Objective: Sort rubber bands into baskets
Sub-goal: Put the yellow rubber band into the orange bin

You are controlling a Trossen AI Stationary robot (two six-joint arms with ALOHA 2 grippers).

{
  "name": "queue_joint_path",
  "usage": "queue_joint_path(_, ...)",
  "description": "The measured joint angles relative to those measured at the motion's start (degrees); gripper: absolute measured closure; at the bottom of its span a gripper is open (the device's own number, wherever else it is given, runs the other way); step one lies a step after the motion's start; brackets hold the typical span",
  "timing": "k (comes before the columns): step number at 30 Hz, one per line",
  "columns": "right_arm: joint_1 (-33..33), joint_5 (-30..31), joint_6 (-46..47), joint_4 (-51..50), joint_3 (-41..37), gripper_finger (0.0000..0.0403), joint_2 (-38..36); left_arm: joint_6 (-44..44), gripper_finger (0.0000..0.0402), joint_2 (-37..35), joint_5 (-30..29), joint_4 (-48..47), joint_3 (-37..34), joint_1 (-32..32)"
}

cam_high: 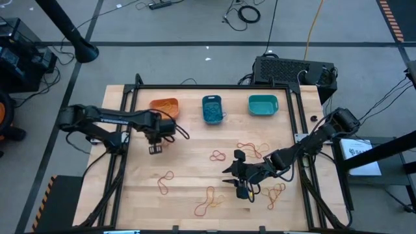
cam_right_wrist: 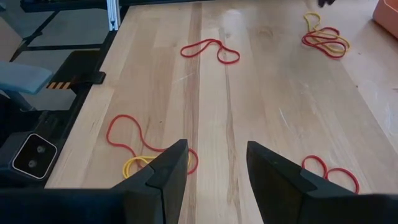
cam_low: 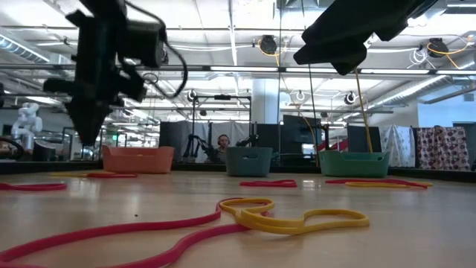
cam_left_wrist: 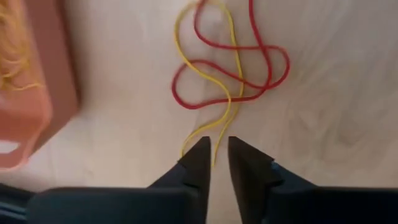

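The left pincer (cam_left_wrist: 216,155) hung beside the orange basket (cam_high: 164,106), its fingers parted by a narrow gap and grasping nothing. A tangled yellow and red band pair (cam_left_wrist: 230,62) lay on the desk (cam_high: 195,169) straight ahead. The right pincer (cam_right_wrist: 214,168), released, waited far off among other bands.

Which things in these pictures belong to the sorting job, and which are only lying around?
Belong to the job:
- orange basket
- blue basket
- teal basket
- rubber bands loose on the table
- left claw, beside the orange basket
- right claw, over the bands

Just lying about:
- black box behind the table
- floor cables
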Motion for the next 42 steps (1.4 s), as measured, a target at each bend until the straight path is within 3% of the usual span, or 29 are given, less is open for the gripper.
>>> queue_joint_path(8, 0.0, 0.02, 0.0, -0.14, 0.0, 0.0245, 0.0, 1.78, 0.0272, 6.21, 0.97, 3.38, -2.79, 0.0)
queue_joint_path(20, 0.0, 0.0, 0.0, -0.1, 0.0, 0.0245, 0.0, 7.29, 0.0268, 13.92, 3.0, 7.1, -2.37, 0.0)
queue_joint_path(24, 0.0, 0.02, 0.0, -0.16, 0.0, 0.0245, 0.0, 8.21, 0.0297, 13.96, 3.63, 6.45, -1.69, 0.0)
queue_joint_path(29, 0.0, 0.02, 0.0, -0.1, 0.0, 0.0245, 0.0, 9.05, 0.0388, 14.02, 2.95, 5.22, -0.08, -0.04)
queue_joint_path(37, -0.07, 0.78, -3.38, -0.18, 0.0, 0.0245, 0.0, 8.64, 0.0398, 13.34, 2.32, -4.42, 5.62, -0.11)
queue_joint_path(42, -0.33, 11.22, -5.87, 0.05, 0.0, 0.0245, 0.01, 6.95, 0.0399, 9.43, 2.33, -8.94, 9.94, -0.14)
